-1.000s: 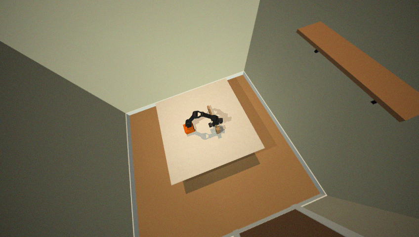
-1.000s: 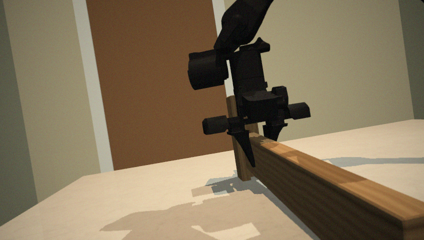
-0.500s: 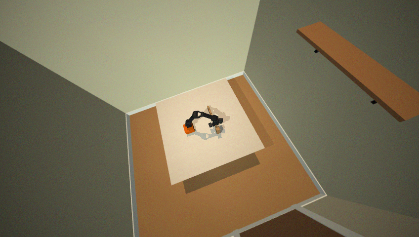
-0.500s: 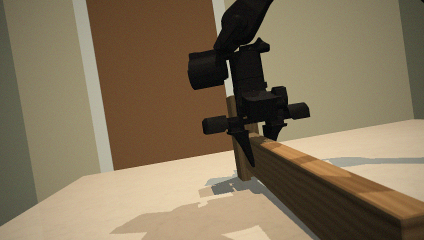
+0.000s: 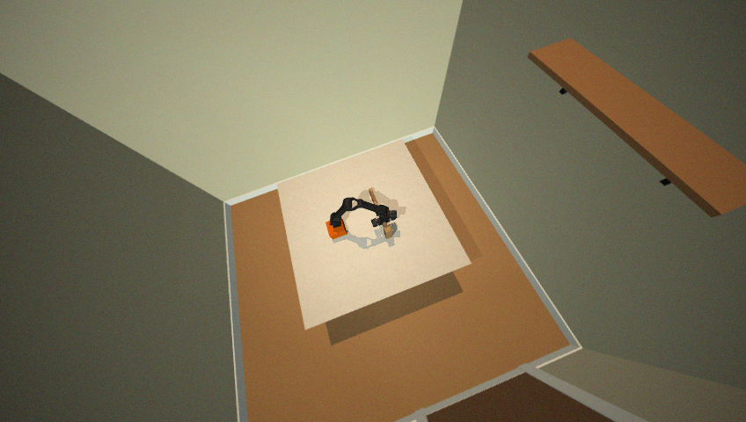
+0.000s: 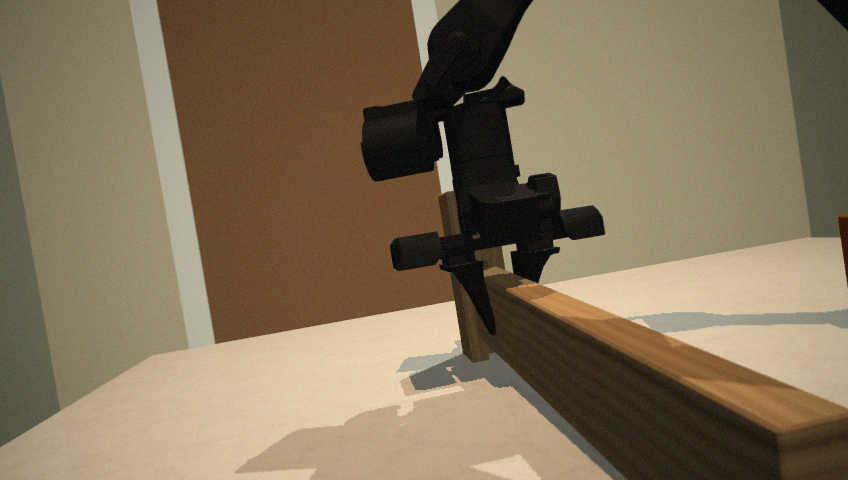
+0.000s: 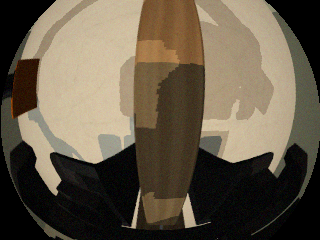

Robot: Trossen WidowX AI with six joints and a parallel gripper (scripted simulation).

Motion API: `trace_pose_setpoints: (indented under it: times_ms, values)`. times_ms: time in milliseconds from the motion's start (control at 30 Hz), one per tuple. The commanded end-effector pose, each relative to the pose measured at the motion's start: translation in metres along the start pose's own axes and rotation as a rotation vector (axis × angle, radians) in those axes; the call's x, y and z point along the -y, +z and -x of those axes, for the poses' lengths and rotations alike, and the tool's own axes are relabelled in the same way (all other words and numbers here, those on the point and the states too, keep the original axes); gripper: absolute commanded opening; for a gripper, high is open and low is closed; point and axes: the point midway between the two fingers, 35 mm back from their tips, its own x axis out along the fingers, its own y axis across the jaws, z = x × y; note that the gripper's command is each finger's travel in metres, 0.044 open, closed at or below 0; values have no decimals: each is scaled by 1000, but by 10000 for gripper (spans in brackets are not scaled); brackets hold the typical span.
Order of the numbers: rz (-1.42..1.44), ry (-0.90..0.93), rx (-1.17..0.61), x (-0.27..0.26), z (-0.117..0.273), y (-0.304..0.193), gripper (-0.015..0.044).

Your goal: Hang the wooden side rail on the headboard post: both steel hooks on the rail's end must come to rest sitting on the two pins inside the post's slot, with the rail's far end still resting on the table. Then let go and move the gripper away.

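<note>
Across the pale table [image 5: 334, 282] [image 6: 178, 404] [image 7: 80, 90], the wooden side rail [image 5: 372, 196] [image 6: 642, 350] [image 7: 170, 100] runs on edge, its narrow face up, with one end right at the upright headboard post [image 5: 388, 232] [image 6: 470, 321]. The black gripper [image 5: 385, 221] [image 6: 512, 306] [image 7: 162, 143] points down over that end and pinches the rail between its two tapered fingers, one on each broad side, just beside the post. The steel hooks and the pins in the slot are hidden, so whether they have met I cannot tell; the underside of the rail's far end is out of the exterior view too, and its contact with the table is too small to judge from the top. From the orange base [image 5: 334, 230] [image 6: 843, 249] [image 7: 26, 87], well apart from the post, the dark arm [image 5: 371, 205] [image 6: 470, 53] arches across to the rail. Shadows of the arm and gripper fall on the table on both sides of the rail, and patches of shade cross its top face
</note>
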Motion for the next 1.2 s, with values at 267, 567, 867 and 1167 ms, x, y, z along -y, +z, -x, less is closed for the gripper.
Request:
trace_pose_setpoints:
  times_ms: [267, 567, 867, 1167]
  values:
    - [1, -3, -6, 1, -2, -1, 0]
    - [1, -3, -6, 1, -3, -1, 0]
    - [1, -3, -6, 1, -5, -1, 0]
    - [1, -3, -6, 1, -6, -1, 0]
